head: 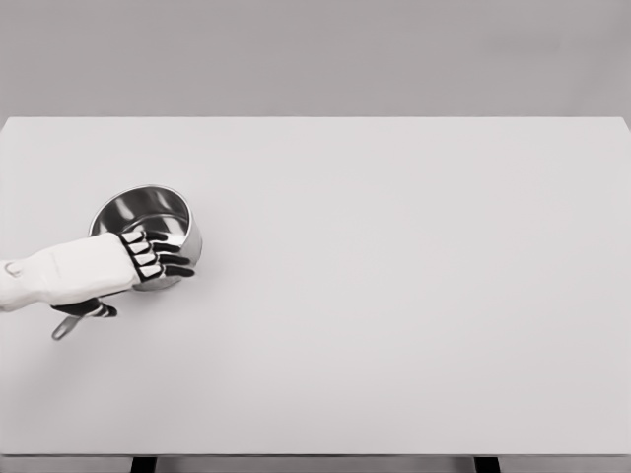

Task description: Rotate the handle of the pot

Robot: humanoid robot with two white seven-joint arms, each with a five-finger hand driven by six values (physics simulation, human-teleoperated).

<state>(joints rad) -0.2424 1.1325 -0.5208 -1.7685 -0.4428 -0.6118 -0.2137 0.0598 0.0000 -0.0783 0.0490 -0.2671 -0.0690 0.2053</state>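
There is one pot here: a small round shiny steel saucepan (148,219) standing upright on the plain white rectangular table (394,296), near its left edge and about halfway between the front and back edges. Its bowl holds nothing that I can see but reflections on the metal. Its one thin grey metal handle (65,326) runs from under my palm toward the front left, the tip lying free on the tabletop.

One of my hands shows, my left hand (128,264), white-shelled with black fingers (170,261), reaching in from the left edge. It lies over the pot's near rim, the four fingers stretched flat across the front of the bowl, while the thumb (89,309) curls below beside the handle. Whether I truly clamp the handle I cannot tell; my palm hides the joint.
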